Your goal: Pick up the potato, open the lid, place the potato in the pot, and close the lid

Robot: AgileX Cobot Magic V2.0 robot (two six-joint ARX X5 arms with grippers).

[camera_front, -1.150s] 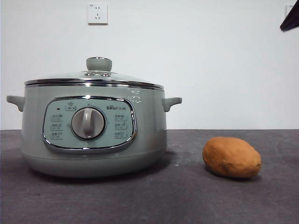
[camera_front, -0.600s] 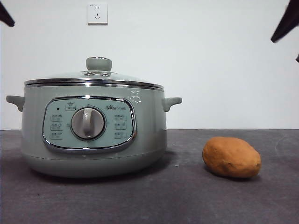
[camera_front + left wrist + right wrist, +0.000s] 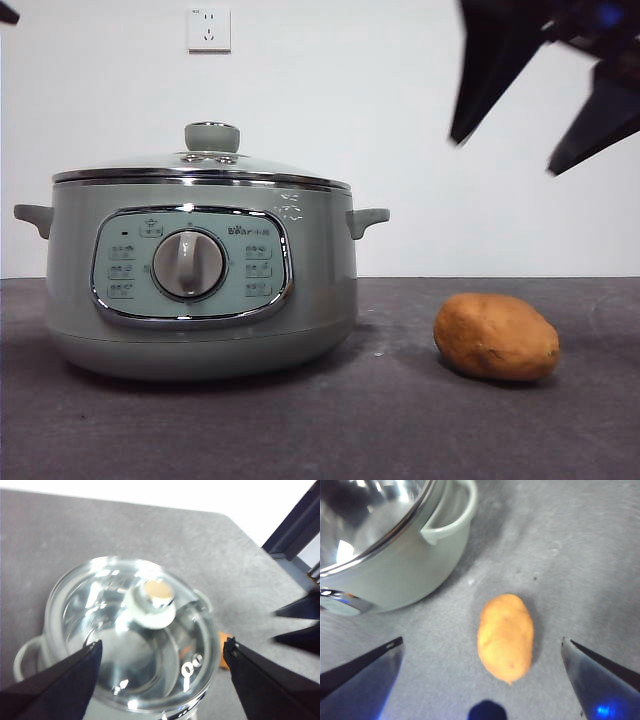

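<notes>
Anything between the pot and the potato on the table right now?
Nothing: in the front view only bare dark table separates the pot from the potato. The right wrist view agrees.

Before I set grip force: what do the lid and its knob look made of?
The lid looks like clear glass: the pot's inside shows through it, with bright glints, and a shiny steel-looking rim. Its knob looks like matte sage-green plastic, though the left wrist view shows a shiny, possibly metal, cap.
</notes>
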